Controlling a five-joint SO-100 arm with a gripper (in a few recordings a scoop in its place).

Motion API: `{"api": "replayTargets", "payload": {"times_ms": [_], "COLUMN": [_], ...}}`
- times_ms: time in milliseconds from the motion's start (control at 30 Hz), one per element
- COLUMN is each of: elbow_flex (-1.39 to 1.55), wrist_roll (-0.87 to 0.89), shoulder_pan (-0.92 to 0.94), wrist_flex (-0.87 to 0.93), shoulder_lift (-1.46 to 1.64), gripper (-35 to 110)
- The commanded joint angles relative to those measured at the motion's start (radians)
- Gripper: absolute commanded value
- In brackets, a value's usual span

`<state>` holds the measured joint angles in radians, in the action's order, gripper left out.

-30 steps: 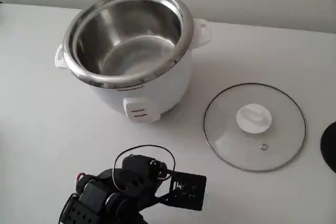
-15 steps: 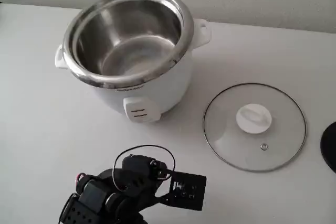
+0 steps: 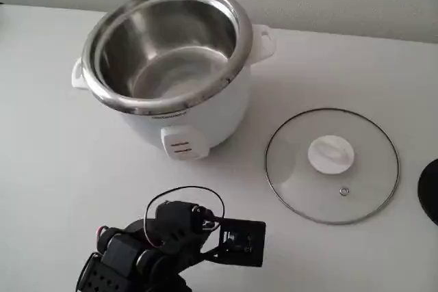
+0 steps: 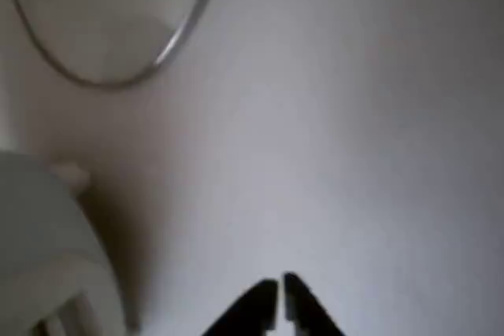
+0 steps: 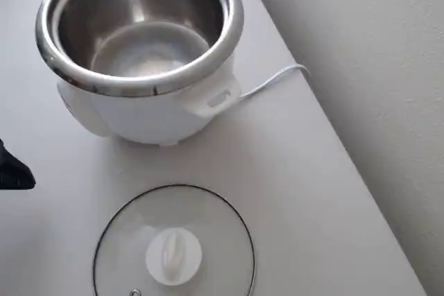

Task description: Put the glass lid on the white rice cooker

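Observation:
The white rice cooker (image 3: pixel 212 111) stands open at the back left of the white table, its steel pot bare, and shows from above in the overhead view (image 5: pixel 139 112). To its right the glass lid (image 3: pixel 331 155) lies flat on the table with the white knob up, seen also from overhead (image 5: pixel 173 251). My arm (image 3: pixel 164 244) is low at the front edge, in front of the cooker and left of the lid. In the wrist view my gripper (image 4: pixel 279 295) is shut on nothing above bare table, with the lid's rim (image 4: pixel 177 33) at top left and the cooker (image 4: pixel 39 226) at lower left.
A black round object (image 3: pixel 431 189) pokes in at the right edge beside the lid. The cooker's white cable (image 5: pixel 274 80) runs off the table's far edge toward the wall. Bare table lies between the arm and the lid.
The arm's wrist with its black camera block has shifted slightly left and up in the overhead view. Lid and cooker have not moved.

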<state>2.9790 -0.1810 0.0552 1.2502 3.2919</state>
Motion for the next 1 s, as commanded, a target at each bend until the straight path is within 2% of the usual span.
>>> {"api": "replayTargets", "payload": {"times_ms": [0, 200, 333, 433, 533, 700, 833, 967], "elbow_flex": [0.000, 0.008, 0.067, 0.101, 0.101, 0.103, 0.063, -0.152], "wrist_roll": [-0.020, -0.020, -0.021, -0.176, -0.166, -0.160, -0.132, -0.035], "shoulder_pan": [-0.009, -0.003, 0.126, 0.181, 0.278, 0.221, 0.195, 0.253], "wrist_flex": [0.002, -0.035, -0.258, -0.388, -0.540, -0.706, -0.963, -1.175], "shoulder_lift": [-0.003, -0.003, -0.005, -0.005, -0.005, -0.023, -0.284, -0.802], "gripper": [0, 0, 0, 0, 0, 0, 0, 0]}}
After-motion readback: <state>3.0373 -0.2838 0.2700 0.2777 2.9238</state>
